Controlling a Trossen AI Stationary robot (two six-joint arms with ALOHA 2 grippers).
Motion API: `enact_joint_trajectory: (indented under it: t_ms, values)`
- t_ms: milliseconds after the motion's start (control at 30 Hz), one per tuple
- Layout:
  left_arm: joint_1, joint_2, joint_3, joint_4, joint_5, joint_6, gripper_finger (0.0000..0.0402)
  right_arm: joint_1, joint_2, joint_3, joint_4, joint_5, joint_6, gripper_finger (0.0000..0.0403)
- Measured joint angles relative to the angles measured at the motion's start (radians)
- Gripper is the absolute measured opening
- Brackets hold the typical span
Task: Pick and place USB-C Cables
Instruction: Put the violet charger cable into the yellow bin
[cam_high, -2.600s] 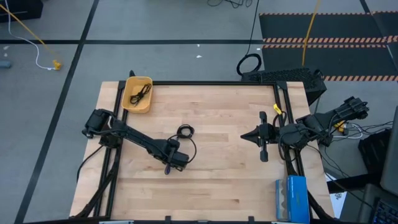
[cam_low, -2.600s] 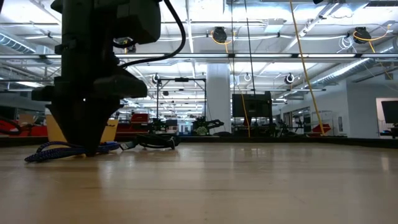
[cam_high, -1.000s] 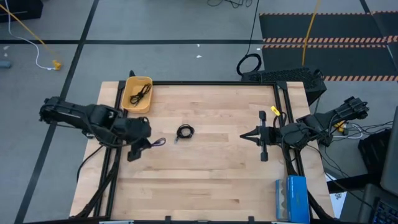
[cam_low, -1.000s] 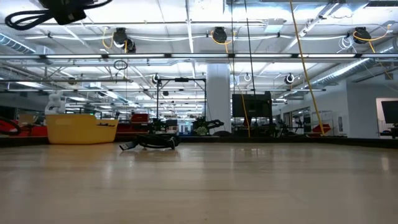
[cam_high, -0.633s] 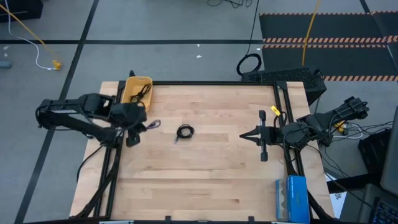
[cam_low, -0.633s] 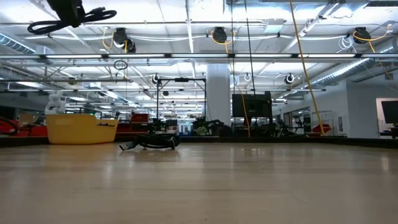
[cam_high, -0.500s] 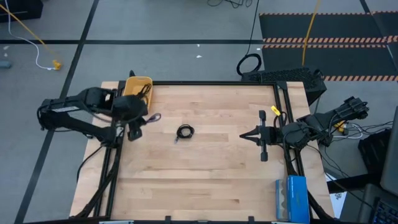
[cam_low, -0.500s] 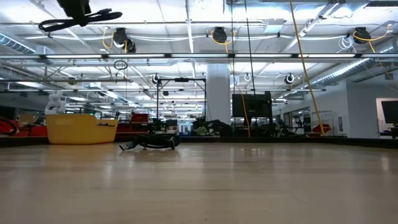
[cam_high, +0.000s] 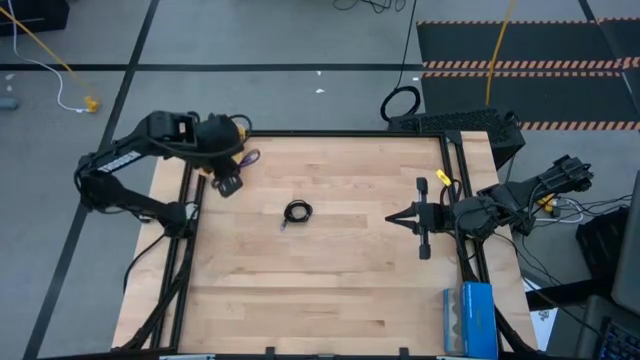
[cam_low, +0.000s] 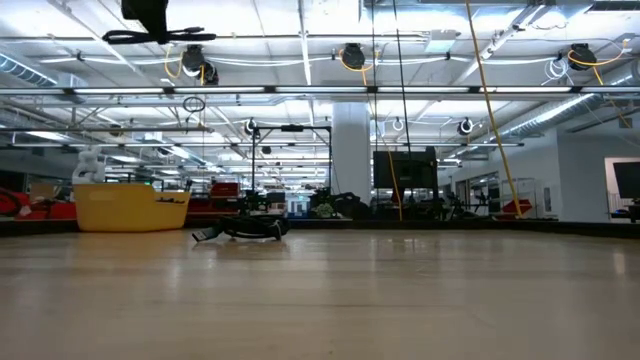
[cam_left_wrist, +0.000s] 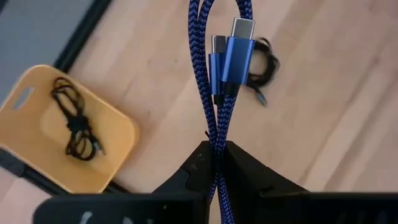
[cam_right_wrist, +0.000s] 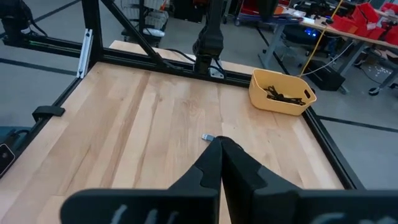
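My left gripper (cam_high: 232, 174) hangs high over the table's far-left corner, shut on the blue-purple folded cable (cam_left_wrist: 217, 74). It also shows at the top of the low view (cam_low: 150, 22). The yellow bin (cam_left_wrist: 118, 134) stands below it and holds the loosely bundled black cable (cam_left_wrist: 74, 121); my left arm mostly hides the bin in the high view. The coiled black cable (cam_high: 297, 212) lies flat on the wood near the table's middle. My right gripper (cam_high: 400, 219) waits shut at the right side, fingers level and pointing left. My left gripper pinches the folded blue-purple cable between its two fingers, several strands side by side (cam_left_wrist: 215, 138). The rest runs out past the fingertips, ending in the two connectors (cam_left_wrist: 233, 50). The cable is lifted clear and lies about level under the gripper (cam_low: 150, 36).
A blue box (cam_high: 470, 318) sits at the near-right corner. Black frame rails (cam_high: 340, 133) run along the table's far and side edges. A thick black cable loop (cam_high: 400, 103) lies on the floor beyond the far edge. Bare wood spreads around the coiled cable.
My left gripper has carried the blue-purple cable toward the table's far edge, from left of the coiled cable to above the yellow bin, turning as it went. The cable has been lifted clear in the shut fingers. The coiled cable and my right arm have kept still.
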Motion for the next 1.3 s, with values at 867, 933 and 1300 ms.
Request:
enact_joint_trajectory:
  t_ms: [867,933,1300]
  values:
    - [0.56,0.095,-0.03,0.001,-0.168,-0.013,0.0035,0.0,0.0,0.0,-0.001,0.0,-0.009,0.0]
    - [0.582,0.1,-0.03,0.004,-0.17,-0.02,0.0035,0.0,0.0,0.0,-0.001,0.0,-0.002,0.0]
    - [0.61,0.1,-0.252,0.194,-0.185,-0.056,0.0035,0.0,0.0,0.0,-0.011,-0.001,0.076,0.0]
